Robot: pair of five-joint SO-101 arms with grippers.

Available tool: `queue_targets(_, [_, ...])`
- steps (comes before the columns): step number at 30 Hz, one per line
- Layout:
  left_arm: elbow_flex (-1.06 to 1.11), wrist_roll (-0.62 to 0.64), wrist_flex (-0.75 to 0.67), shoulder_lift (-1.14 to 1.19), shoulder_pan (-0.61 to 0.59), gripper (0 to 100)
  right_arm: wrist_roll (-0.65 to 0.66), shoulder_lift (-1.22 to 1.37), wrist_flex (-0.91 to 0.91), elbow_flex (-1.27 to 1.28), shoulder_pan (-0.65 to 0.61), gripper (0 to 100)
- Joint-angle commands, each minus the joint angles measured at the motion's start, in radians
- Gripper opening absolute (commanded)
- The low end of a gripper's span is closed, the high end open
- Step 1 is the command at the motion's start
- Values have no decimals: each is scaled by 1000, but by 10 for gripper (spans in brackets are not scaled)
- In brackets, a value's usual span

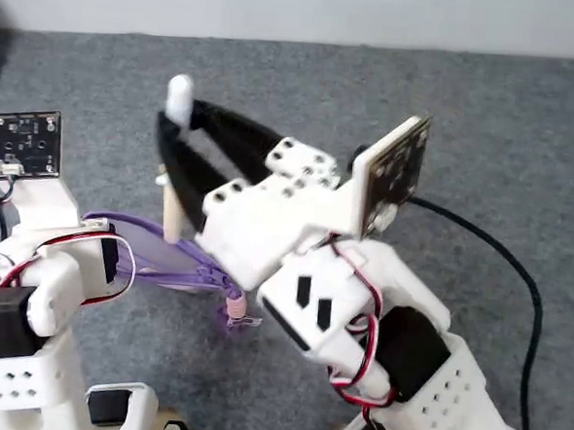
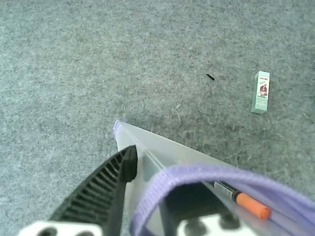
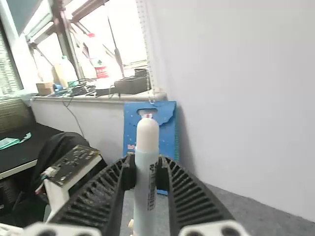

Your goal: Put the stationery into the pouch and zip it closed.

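Note:
A translucent pouch (image 1: 172,262) with a purple zip edge is held above the grey carpet between the two arms. My left gripper (image 2: 142,177) is shut on the pouch's (image 2: 167,152) rim, its black finger (image 2: 106,189) outside the wall. An orange-capped pen (image 2: 243,202) lies inside. My right gripper (image 1: 176,116) is shut on a white marker (image 1: 180,96), held upright with its lower end just above the pouch's mouth. In the right wrist view the marker (image 3: 146,162) stands between that gripper's (image 3: 146,169) black fingers.
A small green eraser box (image 2: 261,92) lies on the carpet beyond the pouch, with a tiny black speck (image 2: 210,77) near it. A black cable (image 1: 499,257) runs along the right side. The left arm's camera board (image 1: 25,145) stands at the far left.

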Motion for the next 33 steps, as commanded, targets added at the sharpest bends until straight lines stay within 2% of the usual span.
queue_targets(1, [56, 2, -3, 25, -2, 11, 31, -19, -21, -6, -44, 8])
queue_targets(9, [56, 2, -3, 25, -2, 11, 31, -22, -28, 107, -50, 8])
queue_targets(15, [56, 2, -3, 25, -2, 11, 37, -27, -220, 288, -51, 8])
queue_targets(18, [56, 2, -3, 25, -2, 11, 37, -27, -242, 331, -59, 9])
queue_targets(22, [56, 2, -3, 25, -3, 11, 66, -28, -116, 334, -81, 32])
queue_targets(27, [56, 2, -3, 25, -3, 11, 78, -28, 7, 318, -94, 206])
queue_targets(33, [56, 2, -3, 25, -3, 11, 78, -28, 24, 276, -94, 220])
